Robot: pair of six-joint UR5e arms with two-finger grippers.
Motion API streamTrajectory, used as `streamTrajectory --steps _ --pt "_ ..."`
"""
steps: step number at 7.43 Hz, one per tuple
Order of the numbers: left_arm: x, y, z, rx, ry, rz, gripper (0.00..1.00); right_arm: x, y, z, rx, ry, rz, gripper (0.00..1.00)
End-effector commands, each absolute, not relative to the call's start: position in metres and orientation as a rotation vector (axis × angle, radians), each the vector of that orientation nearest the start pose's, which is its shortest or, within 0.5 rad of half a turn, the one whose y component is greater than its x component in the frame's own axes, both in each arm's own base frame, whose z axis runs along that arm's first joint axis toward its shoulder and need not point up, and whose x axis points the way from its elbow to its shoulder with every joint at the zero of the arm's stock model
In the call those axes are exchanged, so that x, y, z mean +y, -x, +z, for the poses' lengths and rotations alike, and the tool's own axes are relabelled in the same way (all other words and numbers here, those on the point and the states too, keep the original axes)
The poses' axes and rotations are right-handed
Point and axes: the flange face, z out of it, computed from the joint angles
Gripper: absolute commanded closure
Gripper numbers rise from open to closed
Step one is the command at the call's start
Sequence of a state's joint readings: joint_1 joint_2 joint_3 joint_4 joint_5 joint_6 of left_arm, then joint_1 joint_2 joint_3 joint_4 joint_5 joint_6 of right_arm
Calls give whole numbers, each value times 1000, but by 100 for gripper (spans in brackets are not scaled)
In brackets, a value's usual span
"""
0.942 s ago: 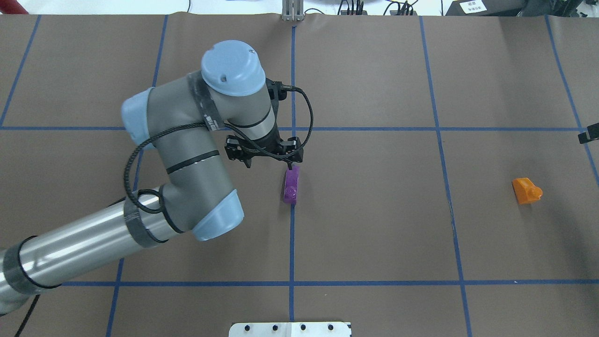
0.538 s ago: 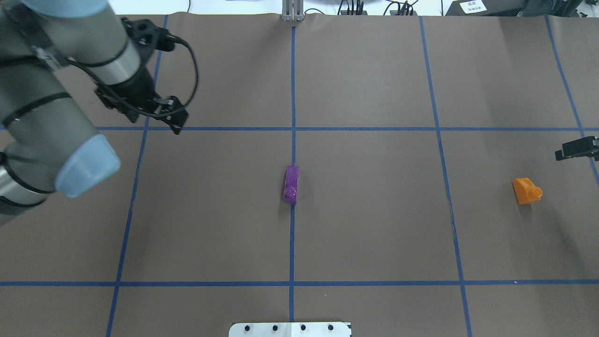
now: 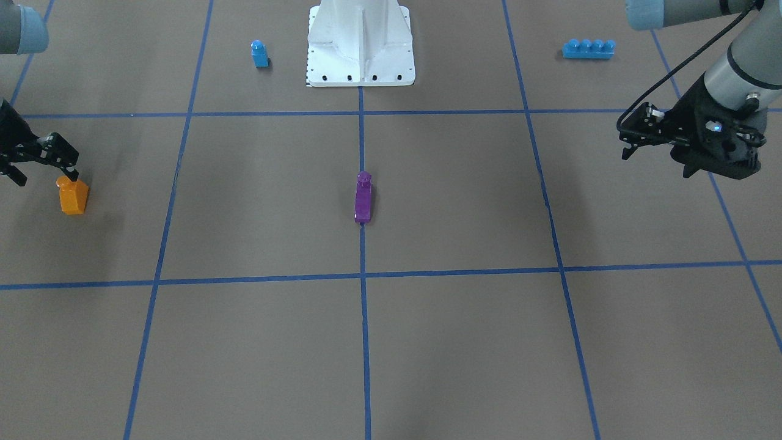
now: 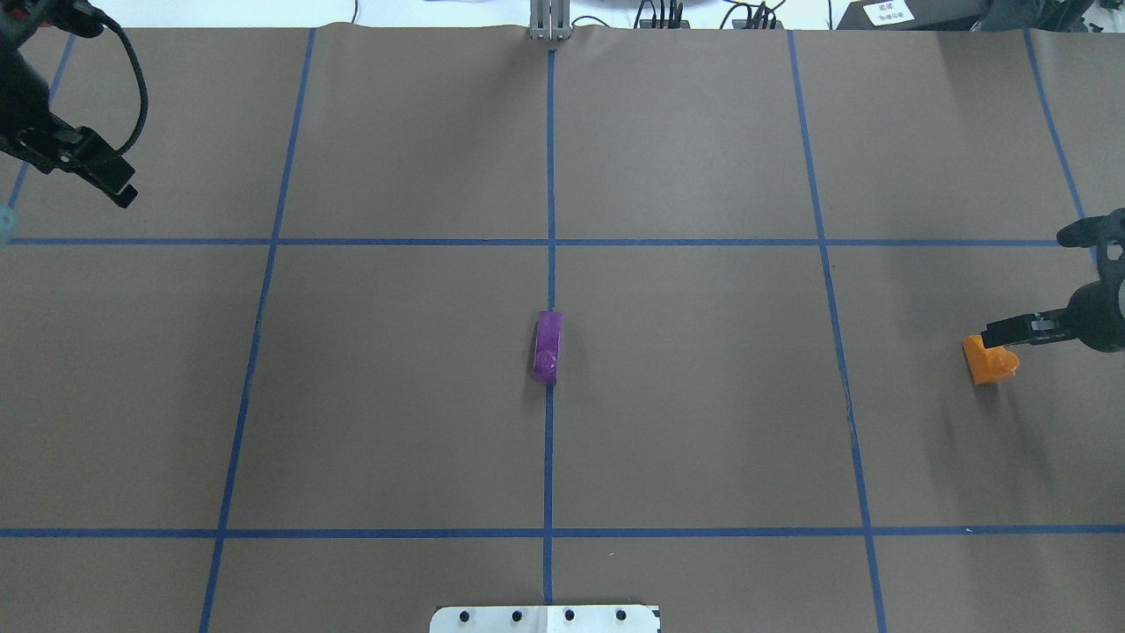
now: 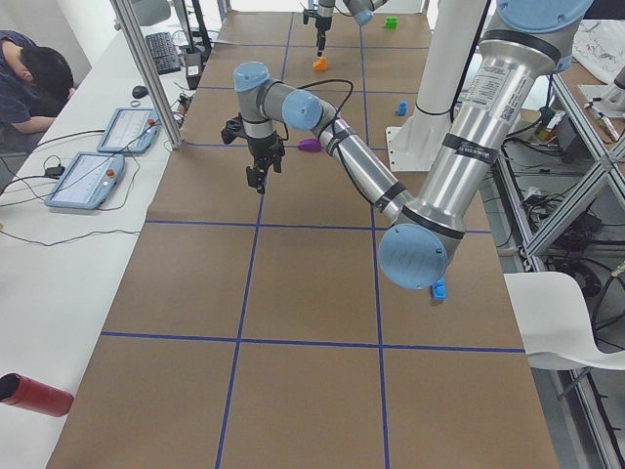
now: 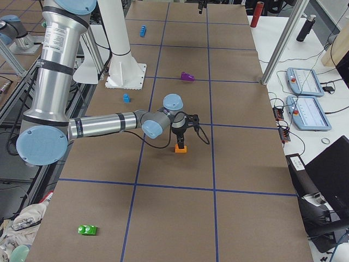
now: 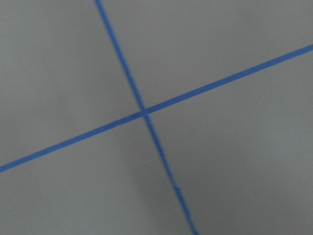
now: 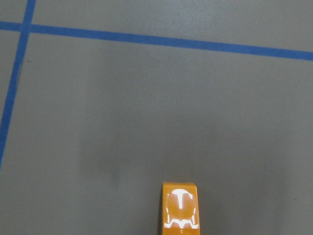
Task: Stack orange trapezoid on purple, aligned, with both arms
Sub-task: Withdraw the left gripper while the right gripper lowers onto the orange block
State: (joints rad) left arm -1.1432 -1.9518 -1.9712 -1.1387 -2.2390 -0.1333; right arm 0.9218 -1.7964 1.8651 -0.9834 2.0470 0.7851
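Observation:
The purple block (image 4: 547, 347) lies on its side on the centre tape line, also in the front view (image 3: 363, 197). The orange trapezoid (image 4: 989, 360) stands at the table's right side, stud up (image 3: 73, 195). My right gripper (image 3: 44, 177) hovers just above it, fingers apart, one fingertip over the block; overhead it reaches in from the right edge (image 4: 1011, 332). The right wrist view shows the orange trapezoid (image 8: 181, 209) at its bottom edge. My left gripper (image 3: 654, 162) is open and empty, raised far out at the left (image 4: 75, 167).
A small blue single-stud block (image 3: 259, 54) and a long blue brick (image 3: 588, 49) lie near the robot's white base (image 3: 360, 43). A green block (image 6: 87, 230) lies at the right end. An operator (image 5: 34, 83) sits by the table.
My left arm has swung away from the purple block to the far left. My right gripper has come in from the right edge to just over the orange trapezoid. The blocks have not moved.

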Motion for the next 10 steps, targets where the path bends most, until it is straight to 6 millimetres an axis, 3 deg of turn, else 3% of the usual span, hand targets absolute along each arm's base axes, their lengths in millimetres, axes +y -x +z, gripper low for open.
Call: streamTrajectory --steps 1,5,8,10 --pt "-536 -164 322 733 -141 398 0 -391 201 570 -758 -157 -49 16" --pt "-536 -167 323 733 -135 399 0 -389 203 589 -738 -132 -65 22" --pt "-536 -167 323 733 -135 399 0 -386 213 591 -737 -121 -85 28" --pt "-536 -167 323 733 -135 399 0 -386 214 594 -733 -112 -84 46"
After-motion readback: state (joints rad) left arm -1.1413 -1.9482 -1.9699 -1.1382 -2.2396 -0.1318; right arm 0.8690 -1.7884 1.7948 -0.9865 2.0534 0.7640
